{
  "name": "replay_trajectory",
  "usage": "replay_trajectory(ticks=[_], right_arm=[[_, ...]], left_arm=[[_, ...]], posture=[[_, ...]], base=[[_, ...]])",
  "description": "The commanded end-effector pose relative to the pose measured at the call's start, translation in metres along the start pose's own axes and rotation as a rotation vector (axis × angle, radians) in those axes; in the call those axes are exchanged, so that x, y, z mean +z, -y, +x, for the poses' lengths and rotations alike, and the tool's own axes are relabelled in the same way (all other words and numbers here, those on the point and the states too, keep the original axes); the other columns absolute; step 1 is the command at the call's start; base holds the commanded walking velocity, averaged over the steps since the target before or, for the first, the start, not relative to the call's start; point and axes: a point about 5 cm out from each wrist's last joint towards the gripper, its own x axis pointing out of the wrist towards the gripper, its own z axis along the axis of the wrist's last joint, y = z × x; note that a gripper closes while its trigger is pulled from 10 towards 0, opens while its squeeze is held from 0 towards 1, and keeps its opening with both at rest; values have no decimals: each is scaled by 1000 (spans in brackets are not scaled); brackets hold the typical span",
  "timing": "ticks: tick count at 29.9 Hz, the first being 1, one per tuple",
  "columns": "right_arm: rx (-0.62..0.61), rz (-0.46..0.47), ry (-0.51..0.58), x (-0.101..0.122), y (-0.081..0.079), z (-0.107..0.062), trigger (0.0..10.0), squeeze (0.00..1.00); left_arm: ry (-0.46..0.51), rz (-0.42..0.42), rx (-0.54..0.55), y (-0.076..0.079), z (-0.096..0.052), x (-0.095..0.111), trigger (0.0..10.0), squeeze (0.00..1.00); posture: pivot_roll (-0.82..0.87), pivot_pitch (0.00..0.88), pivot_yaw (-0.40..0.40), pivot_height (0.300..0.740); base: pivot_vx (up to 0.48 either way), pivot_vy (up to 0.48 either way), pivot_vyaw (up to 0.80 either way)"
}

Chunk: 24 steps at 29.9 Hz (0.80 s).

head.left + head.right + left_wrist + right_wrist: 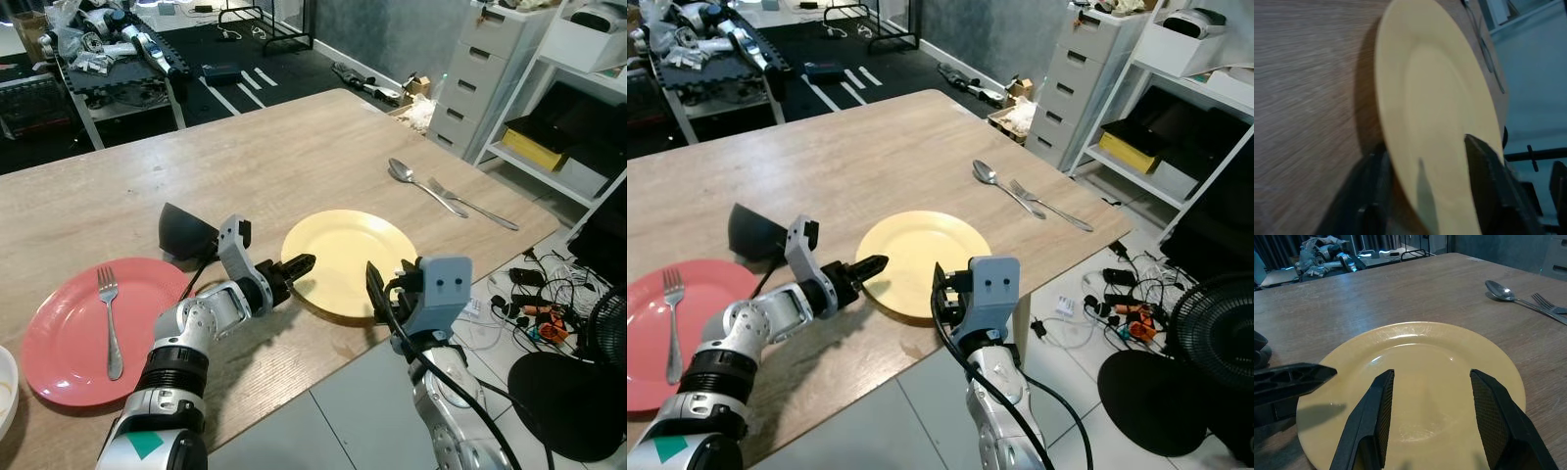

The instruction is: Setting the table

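Your left tool (299, 264) has its two black fingers straddling the near-left rim of the round pale-yellow plate (348, 257), one finger above and one below as the left wrist view shows it, so they are open around the plate's edge at about its nine o'clock. Your right tool (1432, 426) sits released at the plate's six o'clock, fingers spread wide and hovering just over the rim, gripping nothing. The plate lies flat on the light wood-grain surface (274, 157), near its front edge, and that is your main worry: any pull toward you or a sideways drag could carry the plate off the edge onto the floor. A one-sided pinch on a smooth rim may also let the plate pivot or slip if you lift it quickly. Keep the right tool's fingers from knocking the rim as the left moves. At two o'clock from the plate, well apart, lie a silver metal spoon (421, 185) and a silver metal fork (475, 206) side by side; they are not yet laid beside the plate. At nine o'clock sits a round red plate (69, 338) with a second silver fork (110, 318) lying on it, and a dark grey bowl (183, 233) lies tipped just behind the left arm, close enough to be nudged by your elbow.
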Motion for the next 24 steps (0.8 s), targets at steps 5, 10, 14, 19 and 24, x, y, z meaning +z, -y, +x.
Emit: replay_trajectory(ticks=[5, 10, 14, 19, 24], right_arm=[[-15, 0, -5, 0, 2, -1, 10000, 0], [-16, 1, -4, 0, 2, -1, 10000, 0], [-15, 1, -4, 0, 2, 0, 10000, 0], [-13, 1, -2, 0, 2, 2, 10000, 0], [-29, 12, 12, 3, 6, 3, 10000, 0]], left_arm=[[-61, -35, 33, -10, 1, -17, 0, 0], [-50, -36, 20, -9, 0, -15, 0, 0], [-28, -37, 9, -8, -1, -9, 0, 0], [27, -29, -22, -1, -4, 2, 0, 0], [141, 9, -74, 9, -12, 20, 3216, 0]], posture=[[18, 213, 79, 740], [20, 211, 79, 740], [24, 203, 77, 740], [28, 196, 73, 740], [34, 187, 69, 740]], base=[[0, 0, 0], [0, 0, 0], [0, 0, 0], [0, 0, 0], [0, 0, 0]])
